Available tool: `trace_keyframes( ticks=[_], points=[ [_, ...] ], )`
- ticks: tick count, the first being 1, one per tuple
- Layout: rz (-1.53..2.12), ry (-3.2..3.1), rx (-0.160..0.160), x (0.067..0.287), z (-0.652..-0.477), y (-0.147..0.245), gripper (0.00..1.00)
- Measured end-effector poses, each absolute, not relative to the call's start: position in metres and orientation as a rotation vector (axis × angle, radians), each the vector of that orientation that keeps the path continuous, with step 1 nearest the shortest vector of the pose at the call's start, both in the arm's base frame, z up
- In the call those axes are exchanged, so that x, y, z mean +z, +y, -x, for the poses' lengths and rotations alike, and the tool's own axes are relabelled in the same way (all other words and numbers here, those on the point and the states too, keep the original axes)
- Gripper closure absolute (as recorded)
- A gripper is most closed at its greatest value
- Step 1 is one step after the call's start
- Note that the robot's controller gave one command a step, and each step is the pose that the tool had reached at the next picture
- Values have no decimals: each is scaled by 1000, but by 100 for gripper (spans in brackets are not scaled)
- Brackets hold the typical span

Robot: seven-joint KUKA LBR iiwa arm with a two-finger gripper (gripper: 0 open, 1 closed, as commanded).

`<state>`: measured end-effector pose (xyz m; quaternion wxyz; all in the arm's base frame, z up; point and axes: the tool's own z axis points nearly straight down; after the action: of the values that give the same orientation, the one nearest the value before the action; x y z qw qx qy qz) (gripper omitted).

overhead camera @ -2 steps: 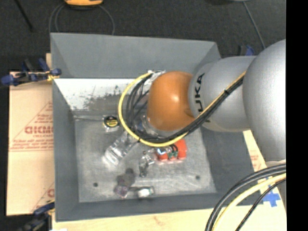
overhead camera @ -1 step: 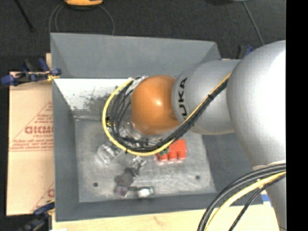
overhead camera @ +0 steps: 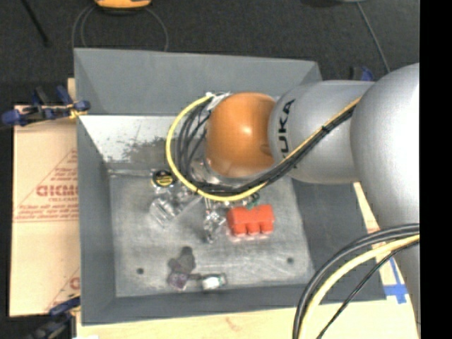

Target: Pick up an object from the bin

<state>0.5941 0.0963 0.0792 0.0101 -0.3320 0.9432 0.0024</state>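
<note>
Nothing is being lifted out of the grey bin (overhead camera: 95,217) yet, so the picking job looks like it is only starting.

Near the left of the bin floor, toward the back wall, a small round yellow and black thing (overhead camera: 162,178) is lying. Just below it, a clear plastic piece (overhead camera: 164,209) is sitting. Toward the front wall, a purple and grey lump (overhead camera: 181,268) is resting, and a little white and silver thing (overhead camera: 212,282) is lying just beside it on the right.

In the middle, the gripper (overhead camera: 210,223) is hanging low over the floor, under the arm's round orange cover (overhead camera: 239,134). It is sitting between the clear plastic piece and a red block (overhead camera: 251,221), and the red block is just beside it on the right. I cannot tell if the gripper is spread or pressed together, because the cover is hiding most of it. I am not seeing anything pinched in it.

What is left, I think: closing on one thing, most likely the red block or the clear piece, and lifting it up.
</note>
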Motion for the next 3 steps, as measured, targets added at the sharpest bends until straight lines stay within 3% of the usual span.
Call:
trace_keyframes(
  ticks=[1, 2, 3],
  points=[
    [466, 3121, 24, 76, -643, 94, 0],
    [451, 3082, 14, 81, -652, 90, 100],
    [456, 3104, 2, 102, -653, 89, 100]
  ],
)
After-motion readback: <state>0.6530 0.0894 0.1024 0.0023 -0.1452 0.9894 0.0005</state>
